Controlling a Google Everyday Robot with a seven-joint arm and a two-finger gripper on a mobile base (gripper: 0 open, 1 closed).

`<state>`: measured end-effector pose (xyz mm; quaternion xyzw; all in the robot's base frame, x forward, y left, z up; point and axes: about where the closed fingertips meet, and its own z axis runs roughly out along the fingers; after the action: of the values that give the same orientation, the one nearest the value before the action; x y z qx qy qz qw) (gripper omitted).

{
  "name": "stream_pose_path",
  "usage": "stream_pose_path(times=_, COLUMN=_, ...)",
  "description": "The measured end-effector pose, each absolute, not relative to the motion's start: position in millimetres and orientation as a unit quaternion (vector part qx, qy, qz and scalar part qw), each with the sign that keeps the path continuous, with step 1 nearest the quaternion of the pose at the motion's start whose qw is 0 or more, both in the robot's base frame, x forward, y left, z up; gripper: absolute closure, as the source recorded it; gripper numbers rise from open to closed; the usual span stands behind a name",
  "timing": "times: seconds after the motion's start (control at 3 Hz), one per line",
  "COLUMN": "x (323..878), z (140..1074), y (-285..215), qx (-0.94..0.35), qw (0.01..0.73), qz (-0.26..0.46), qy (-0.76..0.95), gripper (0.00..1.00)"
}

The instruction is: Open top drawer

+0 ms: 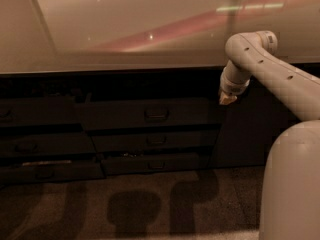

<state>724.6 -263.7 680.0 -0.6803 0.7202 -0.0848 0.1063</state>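
Farthest left of the gripper, and lower, is a stack of narrower drawers (pixel 40 144). I leave those alone.

Nearer, left of the gripper and slightly below it, is the top drawer (pixel 120 115), with its loop handle (pixel 156 114) at mid-front. The front runs lengthwise side to side along the cabinet and faces out towards me, so it should pull straight out my way. It looks shut or close to it. Two shorter fronts (pixel 150 151) sit under it.

The gripper (pixel 227 99) hangs tip-down off the drawer's upper right corner, hooked on the drawer's right end. I cannot tell whether it is open or closed. Right of it is the plain cabinet door (pixel 245 134).

I judge this to be the pulling-open step. The next move needs a pull out towards me.
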Motion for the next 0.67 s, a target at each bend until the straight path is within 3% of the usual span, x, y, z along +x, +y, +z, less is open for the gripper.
stream_pose_path(times=0.67, x=696, z=679, y=-259, qx=-0.695, qw=0.096, qz=-0.053, qy=0.711, gripper=1.00)
